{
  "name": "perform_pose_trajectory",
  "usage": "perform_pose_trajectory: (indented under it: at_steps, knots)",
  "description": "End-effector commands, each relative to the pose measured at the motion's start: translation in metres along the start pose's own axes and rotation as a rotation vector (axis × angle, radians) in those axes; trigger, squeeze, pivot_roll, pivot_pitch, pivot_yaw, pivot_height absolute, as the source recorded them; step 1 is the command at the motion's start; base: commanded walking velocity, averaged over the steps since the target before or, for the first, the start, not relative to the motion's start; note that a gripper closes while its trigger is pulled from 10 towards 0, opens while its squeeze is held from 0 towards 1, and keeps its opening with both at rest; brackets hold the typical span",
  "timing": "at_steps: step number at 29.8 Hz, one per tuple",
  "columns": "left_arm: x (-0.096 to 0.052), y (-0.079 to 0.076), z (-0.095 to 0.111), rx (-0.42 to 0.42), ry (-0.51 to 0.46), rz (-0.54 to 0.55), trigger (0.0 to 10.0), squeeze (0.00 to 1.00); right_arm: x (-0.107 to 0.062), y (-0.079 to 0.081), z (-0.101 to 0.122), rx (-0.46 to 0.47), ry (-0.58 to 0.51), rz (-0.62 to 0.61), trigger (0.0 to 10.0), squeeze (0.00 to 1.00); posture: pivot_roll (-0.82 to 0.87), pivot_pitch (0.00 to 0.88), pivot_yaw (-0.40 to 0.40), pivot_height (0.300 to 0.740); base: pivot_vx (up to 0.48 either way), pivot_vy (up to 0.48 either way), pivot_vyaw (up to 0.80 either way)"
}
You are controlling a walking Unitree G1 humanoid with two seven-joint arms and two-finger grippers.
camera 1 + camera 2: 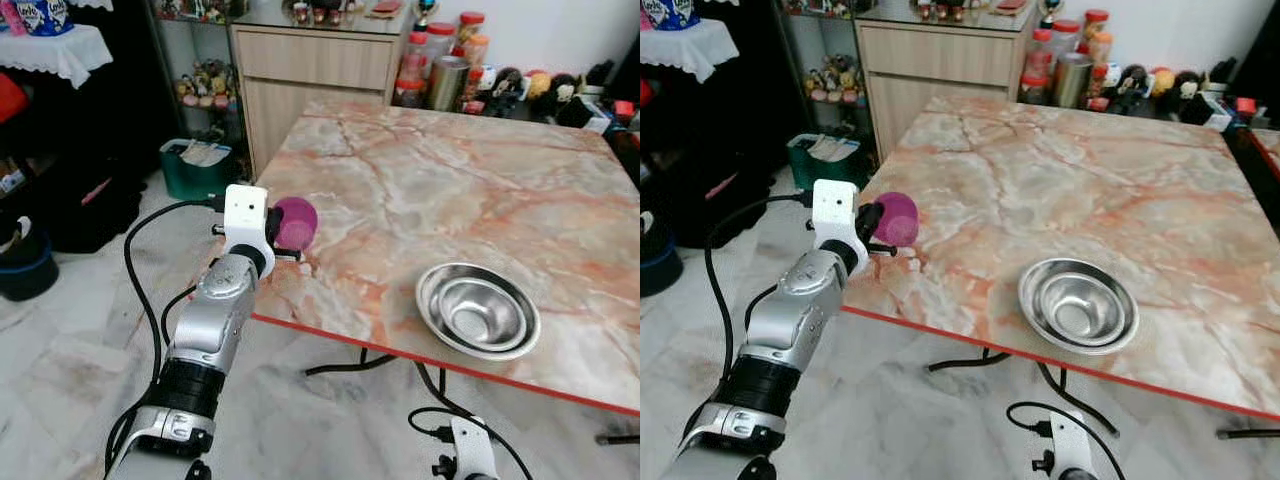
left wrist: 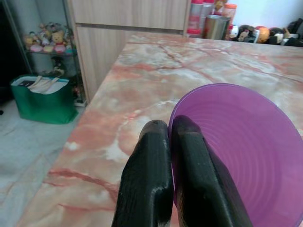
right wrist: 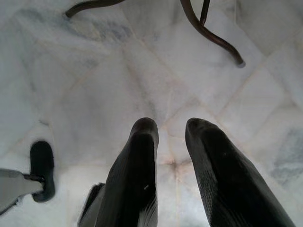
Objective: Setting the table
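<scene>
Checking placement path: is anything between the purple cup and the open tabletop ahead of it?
Nothing visible. The left gripper holds the cup over the table edge; the steel bowl sits off to the right.

- Bowl (image 1: 478,310): shiny polished metal.
- Table (image 1: 470,190): glossy marble-look top.
- Cup (image 2: 246,156) pinched in the left gripper (image 2: 170,137): smooth purple plastic, finely ridged inside.
- Cabinet (image 1: 310,70): matt wood.
</scene>
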State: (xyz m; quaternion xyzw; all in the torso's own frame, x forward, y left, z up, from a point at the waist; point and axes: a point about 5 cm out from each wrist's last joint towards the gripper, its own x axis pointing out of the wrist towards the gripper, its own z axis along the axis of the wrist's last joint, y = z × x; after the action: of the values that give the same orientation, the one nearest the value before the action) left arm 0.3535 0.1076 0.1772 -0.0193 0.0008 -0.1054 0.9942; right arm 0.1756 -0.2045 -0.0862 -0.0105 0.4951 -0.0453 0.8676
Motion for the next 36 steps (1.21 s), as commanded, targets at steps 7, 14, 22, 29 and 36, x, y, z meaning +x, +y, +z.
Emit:
perform_pose_trajectory:
  at_steps: [7,14,22,29,36]
  knots:
    - [0.001,0.001,0.016,0.012,-0.045,-0.007,10.0,0.0,0.0,0.002,0.003,0.066,-0.036,0.008,10.0,0.0,0.1,0.0,-0.007,0.728,0.358,0.0,0.0]
    - [0.001,0.001,0.018,0.011,-0.059,-0.024,10.0,0.0,0.0,0.003,0.002,0.083,-0.03,0.008,10.0,0.0,0.1,0.0,-0.007,0.728,0.206,0.0,0.0]
    - [0.001,0.003,0.021,0.011,-0.065,-0.026,10.0,0.0,0.0,0.003,0.001,0.081,-0.021,0.013,10.0,0.0,0.11,0.0,-0.007,0.728,0.0,0.0,0.0]
    - [0.012,-0.007,0.017,-0.09,0.028,-0.088,10.0,0.0,0.0,0.003,0.002,0.078,-0.024,0.018,10.0,0.0,0.12,0.0,-0.007,0.728,0.0,0.0,0.0]
    - [0.023,-0.019,0.01,-0.022,0.115,-0.161,10.0,0.0,0.0,0.003,0.002,0.077,-0.026,0.019,10.0,0.0,0.11,0.0,0.0,0.728,0.0,0.0,0.0]
